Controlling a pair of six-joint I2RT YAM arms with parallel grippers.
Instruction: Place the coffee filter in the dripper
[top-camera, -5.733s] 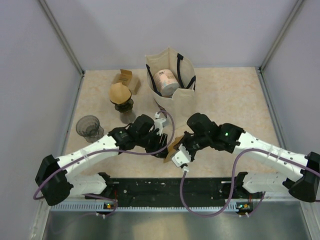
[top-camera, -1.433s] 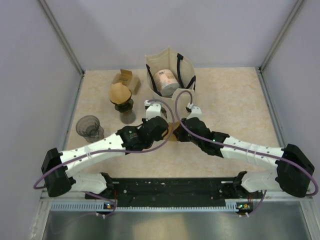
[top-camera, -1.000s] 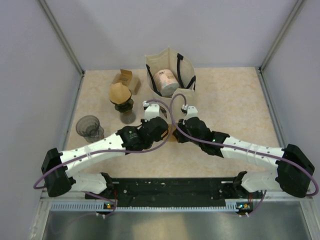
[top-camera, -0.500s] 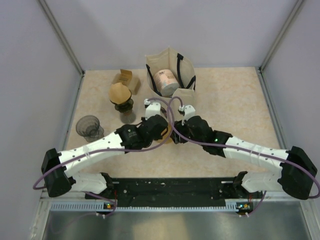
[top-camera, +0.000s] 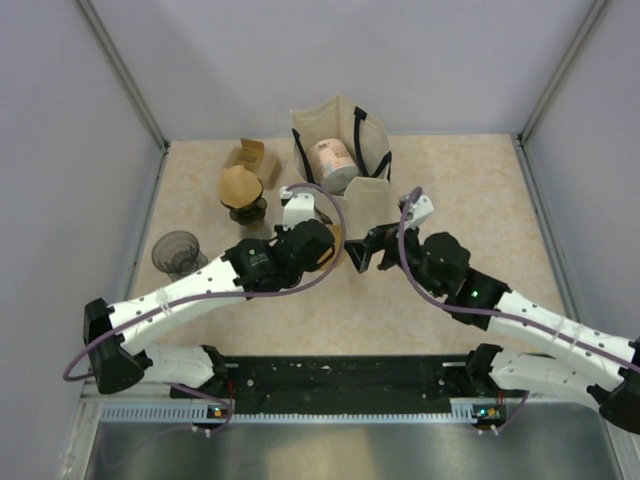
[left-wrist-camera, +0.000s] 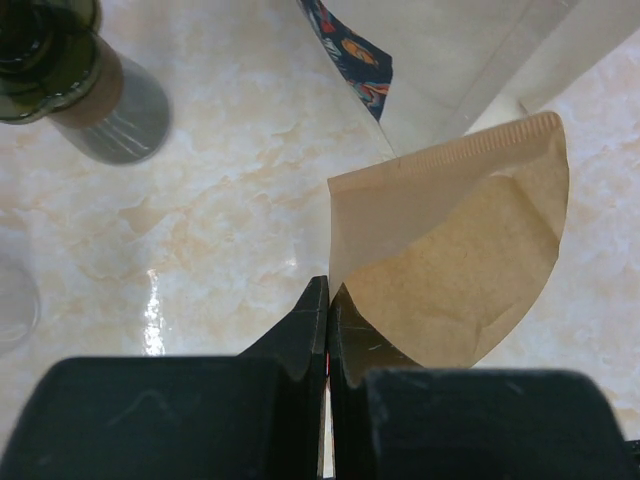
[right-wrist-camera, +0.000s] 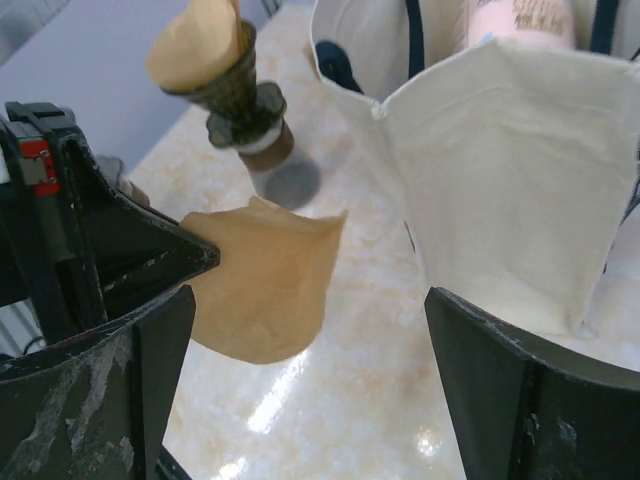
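Observation:
A brown paper coffee filter (left-wrist-camera: 450, 250) hangs above the table, pinched at its corner by my left gripper (left-wrist-camera: 328, 290), which is shut on it. From above, the filter (top-camera: 337, 243) shows edge-on between the two wrists. My right gripper (right-wrist-camera: 308, 300) is open, just right of the filter (right-wrist-camera: 265, 280) and not touching it. The dark green dripper (top-camera: 246, 210) sits on a grey carafe at the left rear, with another brown filter (top-camera: 238, 185) in it. It also shows in the right wrist view as the dripper (right-wrist-camera: 235, 85).
A cream tote bag (top-camera: 345, 190) with a can (top-camera: 330, 160) inside stands just behind both grippers. A ribbed smoky glass cup (top-camera: 178, 255) stands at the left. A small cardboard box (top-camera: 250, 158) lies behind the dripper. Grey walls enclose the table.
My right gripper has opened, let go of the filter and risen toward the bag. My left gripper has taken the filter and has shifted slightly toward the bag.

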